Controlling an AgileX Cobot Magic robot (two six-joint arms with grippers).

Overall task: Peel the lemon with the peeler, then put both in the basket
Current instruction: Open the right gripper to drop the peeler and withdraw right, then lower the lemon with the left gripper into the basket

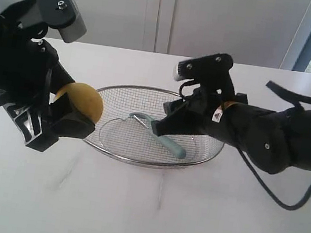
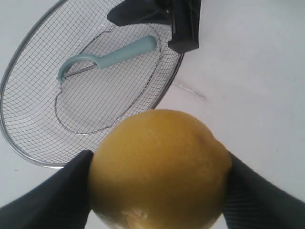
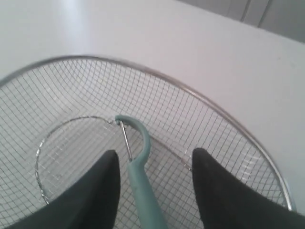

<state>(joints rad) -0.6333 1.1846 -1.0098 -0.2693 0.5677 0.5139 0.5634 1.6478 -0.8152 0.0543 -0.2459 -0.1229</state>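
Observation:
My left gripper (image 1: 74, 110) is shut on the yellow lemon (image 1: 81, 101) and holds it off the table just left of the wire mesh basket (image 1: 137, 162). In the left wrist view the lemon (image 2: 159, 167) fills the gap between both black fingers (image 2: 47, 200) and shows a pale patch low down. The teal-handled peeler (image 1: 173, 148) lies loose on the basket floor. My right gripper (image 1: 163, 126) hangs open over its handle. In the right wrist view the peeler (image 3: 140, 171) lies between the spread fingers (image 3: 100, 191), touching neither.
The basket rim (image 3: 214, 107) curves around the right gripper (image 3: 155, 153). White tabletop (image 1: 147, 209) surrounds the basket, with a faint seam near its front. A black cable (image 1: 272, 195) hangs in a loop from the right arm.

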